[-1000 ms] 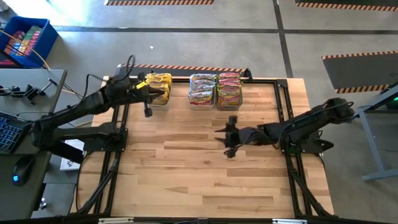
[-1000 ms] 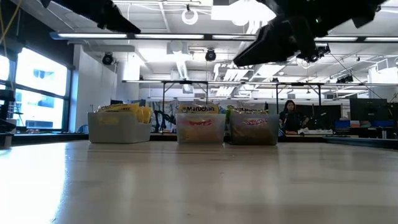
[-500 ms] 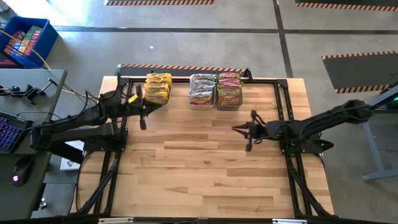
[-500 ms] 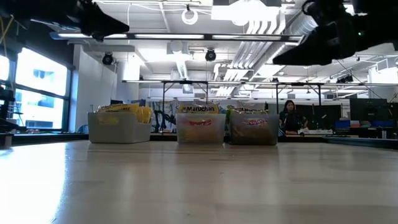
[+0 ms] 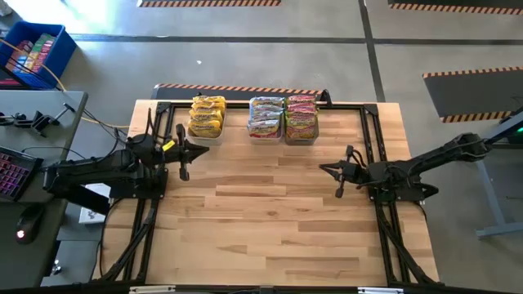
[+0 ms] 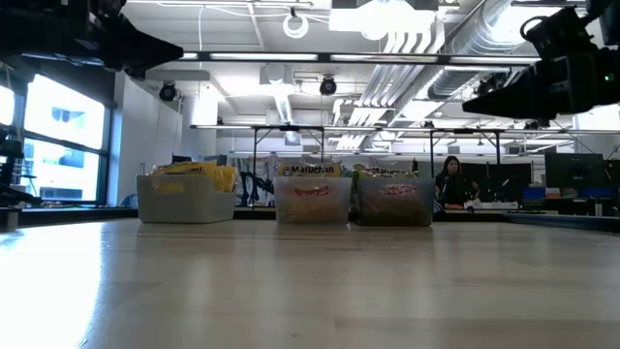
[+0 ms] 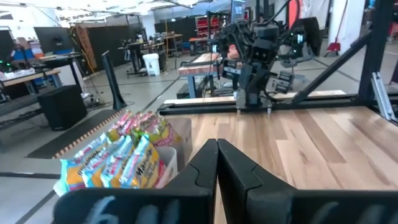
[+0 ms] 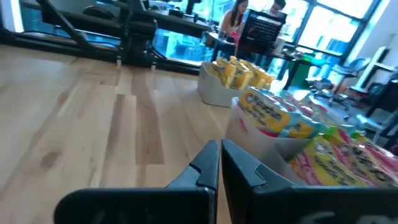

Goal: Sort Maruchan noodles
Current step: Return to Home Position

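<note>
The table is pale wood planks, smooth with a faint sheen. Its frame is matt black metal. The packets, upper centre, are glossy crinkled plastic. In the low view the left bin is opaque matt plastic, the middle bin clear plastic, and the right bin dark see-through plastic.

Wooden table with three bins, workshop beyond.
At its far edge a gray bin stands apart from a clear bin and a dark bin, which stand side by side. A blue crate sits on the floor; a person is far behind.
</note>
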Controlling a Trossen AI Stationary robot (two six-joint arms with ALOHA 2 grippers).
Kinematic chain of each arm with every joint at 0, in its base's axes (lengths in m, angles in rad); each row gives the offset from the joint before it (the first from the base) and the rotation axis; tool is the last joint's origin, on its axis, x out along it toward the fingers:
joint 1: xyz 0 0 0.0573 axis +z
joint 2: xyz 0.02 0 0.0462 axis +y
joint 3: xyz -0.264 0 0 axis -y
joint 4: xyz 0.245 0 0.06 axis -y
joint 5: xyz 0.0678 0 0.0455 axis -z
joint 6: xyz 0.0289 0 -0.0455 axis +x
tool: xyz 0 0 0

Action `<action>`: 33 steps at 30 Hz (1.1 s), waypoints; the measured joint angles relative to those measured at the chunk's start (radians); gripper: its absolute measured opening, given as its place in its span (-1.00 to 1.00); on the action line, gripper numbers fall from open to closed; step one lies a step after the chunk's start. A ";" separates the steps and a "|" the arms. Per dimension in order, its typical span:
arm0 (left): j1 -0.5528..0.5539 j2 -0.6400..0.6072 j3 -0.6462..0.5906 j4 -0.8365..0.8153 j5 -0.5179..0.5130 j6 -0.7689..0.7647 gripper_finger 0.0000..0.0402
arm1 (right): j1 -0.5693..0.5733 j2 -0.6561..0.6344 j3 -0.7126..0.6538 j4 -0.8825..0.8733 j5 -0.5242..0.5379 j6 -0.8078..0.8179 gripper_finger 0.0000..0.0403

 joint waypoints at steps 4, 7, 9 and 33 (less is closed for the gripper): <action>-0.040 -0.048 -0.045 0.001 -0.045 0.000 -1.00 | 0.021 -0.062 -0.029 -0.020 0.041 -0.015 -0.98; -0.068 -0.093 -0.080 0.003 -0.083 -0.001 -1.00 | 0.038 -0.098 -0.029 -0.067 0.045 -0.012 -0.98; -0.086 -0.124 -0.096 0.002 -0.090 -0.002 -1.00 | 0.048 -0.120 -0.029 -0.093 0.045 -0.011 -0.98; -0.237 -0.335 -0.191 -0.084 -0.158 -0.006 -1.00 | 0.254 -0.362 -0.029 -0.262 0.273 -0.063 -1.00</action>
